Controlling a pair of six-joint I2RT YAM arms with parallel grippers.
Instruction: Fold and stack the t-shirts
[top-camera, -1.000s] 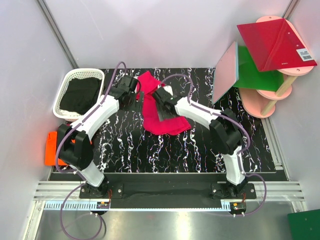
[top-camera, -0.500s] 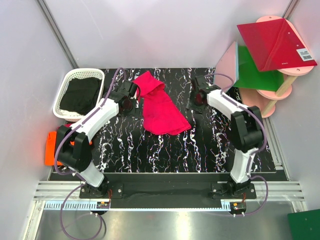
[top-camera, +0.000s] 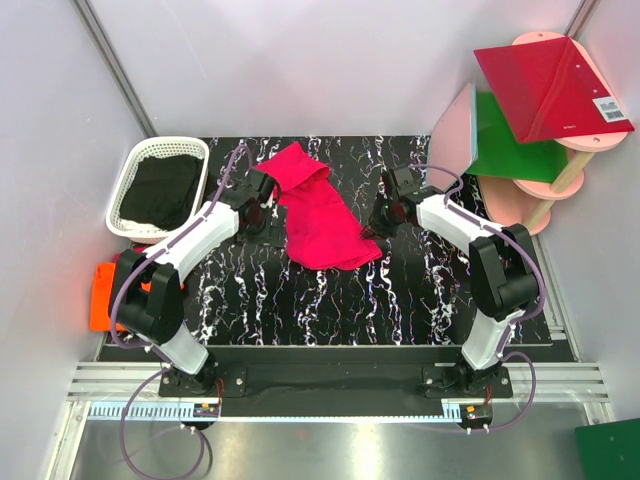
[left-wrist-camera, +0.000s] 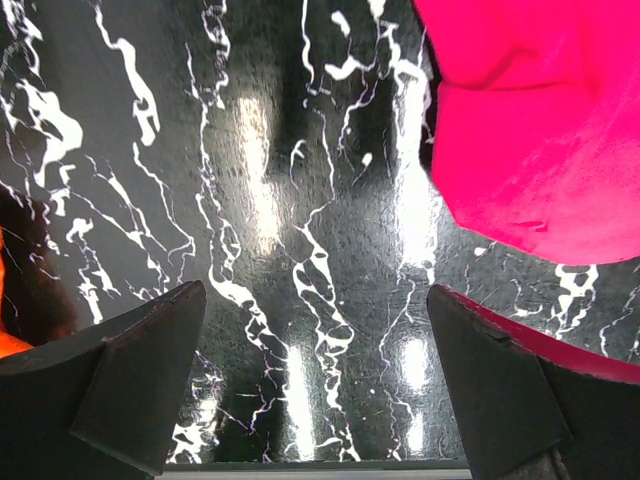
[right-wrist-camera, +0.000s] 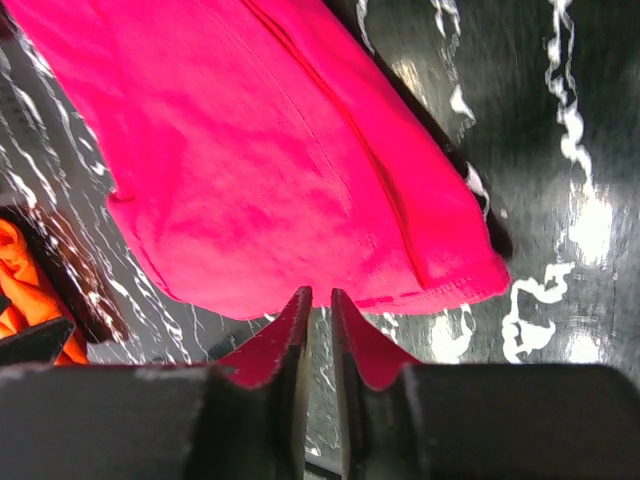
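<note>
The hot pink t-shirt (top-camera: 318, 212) lies crumpled in a long diagonal heap on the black marbled table (top-camera: 400, 290). My left gripper (top-camera: 266, 215) is just left of it, open wide and empty over bare table (left-wrist-camera: 310, 300); the shirt fills the upper right of the left wrist view (left-wrist-camera: 540, 120). My right gripper (top-camera: 376, 222) is at the shirt's right edge, shut with nothing between the fingers (right-wrist-camera: 320, 296); its tips hover above the hem of the shirt (right-wrist-camera: 280, 150). The orange t-shirt (top-camera: 103, 295) lies off the table's left side and shows at the left edge of the right wrist view (right-wrist-camera: 30, 280).
A white basket (top-camera: 128, 190) holding black cloth stands at the table's back left corner. A pink stand with stiff red and green panels (top-camera: 545, 90) is at the back right, and a pink panel (top-camera: 452, 140) leans over the table's right rear corner.
My right gripper moved to the right and closed at the pink shirt's right edge. My left gripper drew back a little. The shirt still lies free.
</note>
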